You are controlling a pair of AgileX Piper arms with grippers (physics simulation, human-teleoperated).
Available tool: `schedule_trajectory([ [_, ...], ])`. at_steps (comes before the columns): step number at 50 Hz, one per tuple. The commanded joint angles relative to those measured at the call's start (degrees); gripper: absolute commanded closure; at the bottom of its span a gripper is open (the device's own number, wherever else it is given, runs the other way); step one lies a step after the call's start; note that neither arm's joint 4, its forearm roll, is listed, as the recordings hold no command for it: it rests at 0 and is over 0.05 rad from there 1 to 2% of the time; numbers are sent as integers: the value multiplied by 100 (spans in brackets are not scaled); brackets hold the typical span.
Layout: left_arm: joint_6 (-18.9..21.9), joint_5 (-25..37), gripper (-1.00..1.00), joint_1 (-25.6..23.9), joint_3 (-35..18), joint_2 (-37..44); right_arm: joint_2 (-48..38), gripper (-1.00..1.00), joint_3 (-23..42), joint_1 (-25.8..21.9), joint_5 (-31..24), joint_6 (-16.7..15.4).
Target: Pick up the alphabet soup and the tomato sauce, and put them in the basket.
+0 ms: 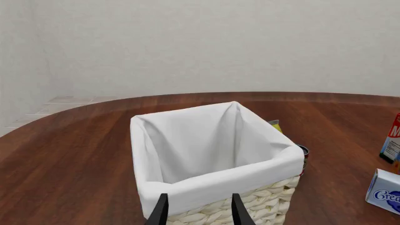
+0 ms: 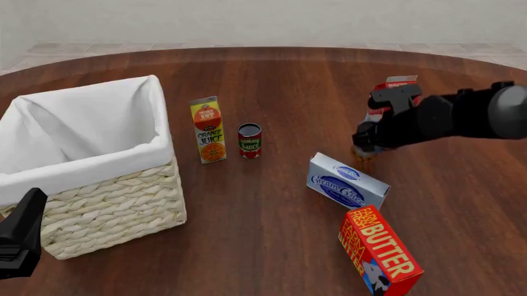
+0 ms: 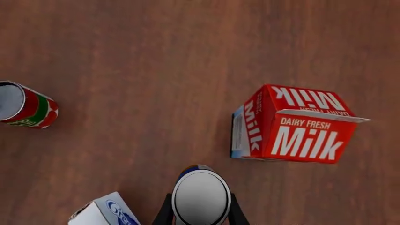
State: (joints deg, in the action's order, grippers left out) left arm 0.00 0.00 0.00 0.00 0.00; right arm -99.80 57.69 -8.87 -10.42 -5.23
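The alphabet soup (image 3: 201,197) stands on the table by the milk carton, silver-grey top toward the right wrist camera. My right gripper (image 3: 201,216) has a finger against each side of it and is shut on it. In the front view the gripper (image 2: 365,150) covers most of the can (image 2: 365,160). Whether the can is off the table I cannot tell. The tomato sauce (image 2: 249,140) stands upright mid-table and shows in the right wrist view (image 3: 25,110). The basket (image 2: 115,209) sits at the left. My left gripper (image 1: 200,212) is open and empty by its near rim (image 1: 262,201).
An orange juice carton (image 2: 207,129) stands between the basket and the tomato sauce. A milk carton (image 2: 394,86) stands behind my right gripper. A cream cheese box (image 2: 346,182) and a butter box (image 2: 381,253) lie at the front right.
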Motion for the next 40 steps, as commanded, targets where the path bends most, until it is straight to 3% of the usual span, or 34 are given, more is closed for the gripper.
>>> schedule_trajectory([
  [1,0,0,-100,0,0,0,271,100,69,-99,-135,140],
  [40,0,0,-100,0,0,0,819,100,384,-487,-590,180],
])
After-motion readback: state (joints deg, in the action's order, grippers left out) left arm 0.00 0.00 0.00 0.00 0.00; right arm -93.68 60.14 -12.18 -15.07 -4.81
